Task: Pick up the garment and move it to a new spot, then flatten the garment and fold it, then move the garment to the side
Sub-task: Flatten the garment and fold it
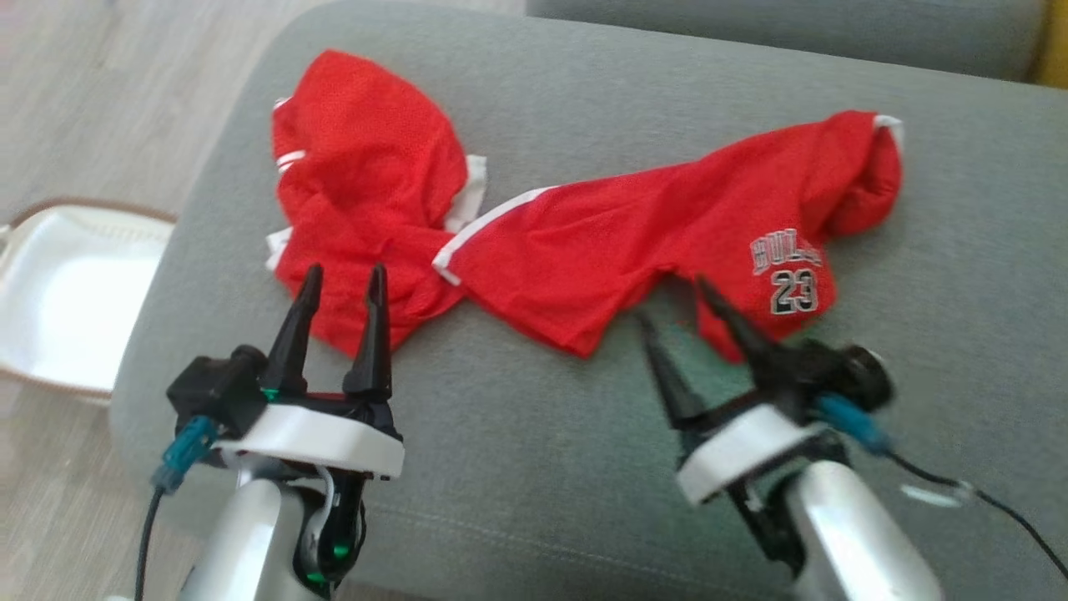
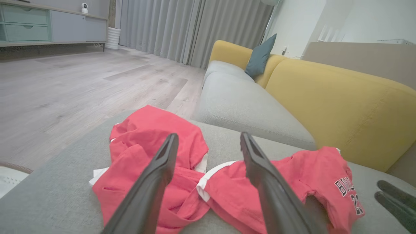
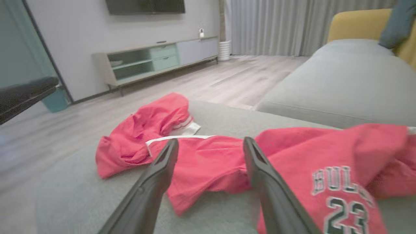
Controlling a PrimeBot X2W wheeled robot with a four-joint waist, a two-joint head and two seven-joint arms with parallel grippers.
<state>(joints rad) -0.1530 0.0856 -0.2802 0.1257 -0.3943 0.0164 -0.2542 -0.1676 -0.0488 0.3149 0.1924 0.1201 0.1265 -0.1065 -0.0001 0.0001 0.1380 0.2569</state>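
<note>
Limply, red garment [image 1: 576, 250] sprawls — crumpled — across grey cushion [image 1: 542, 484].

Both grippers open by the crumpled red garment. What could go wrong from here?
1. The garment is twisted and bunched, so the left gripper may pinch several layers and it won't open flat.
2. Its left bunch lies near the edge of the cushion; a pull could drag it off toward the basket.
3. The right gripper, low by the hem, might catch cushion fabric.
</note>
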